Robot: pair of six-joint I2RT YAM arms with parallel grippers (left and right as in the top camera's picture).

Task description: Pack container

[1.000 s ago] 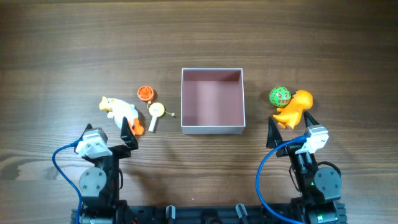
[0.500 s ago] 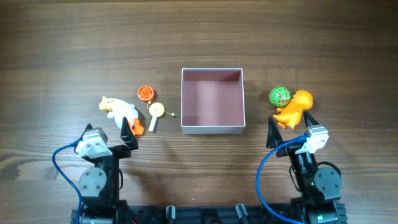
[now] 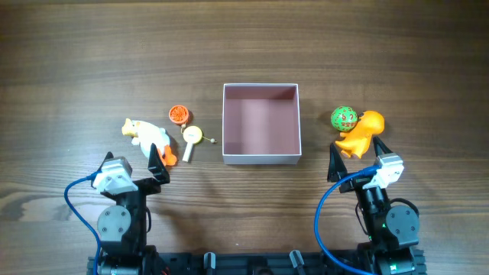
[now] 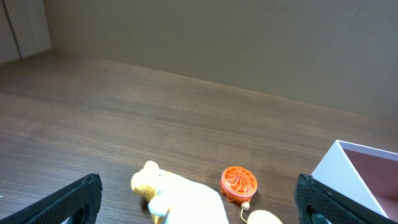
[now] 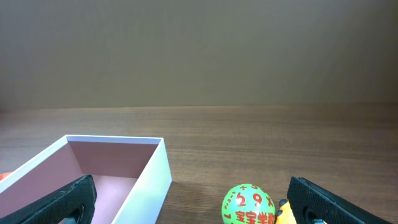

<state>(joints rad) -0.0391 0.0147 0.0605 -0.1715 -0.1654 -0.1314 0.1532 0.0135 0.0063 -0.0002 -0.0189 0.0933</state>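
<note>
The container (image 3: 260, 157) is a square white box with a dusty pink inside, empty, at the table's middle; it shows in the left wrist view (image 4: 348, 174) and right wrist view (image 5: 155, 180). Left of it lie a white and yellow duck toy (image 3: 147, 134) (image 4: 180, 196), an orange disc (image 3: 178, 114) (image 4: 239, 183) and a cream rattle (image 3: 190, 140) (image 4: 264, 218). Right of it lie a green ball (image 3: 343, 118) (image 5: 247, 204) and an orange dinosaur toy (image 3: 361, 133). My left gripper (image 3: 158, 162) (image 4: 199, 208) is open and empty just near the duck. My right gripper (image 3: 355, 156) (image 5: 189, 202) is open and empty near the dinosaur.
The wooden table (image 3: 244, 53) stretches far behind the toys. Blue cables (image 3: 72, 191) run by both arm bases at the front edge.
</note>
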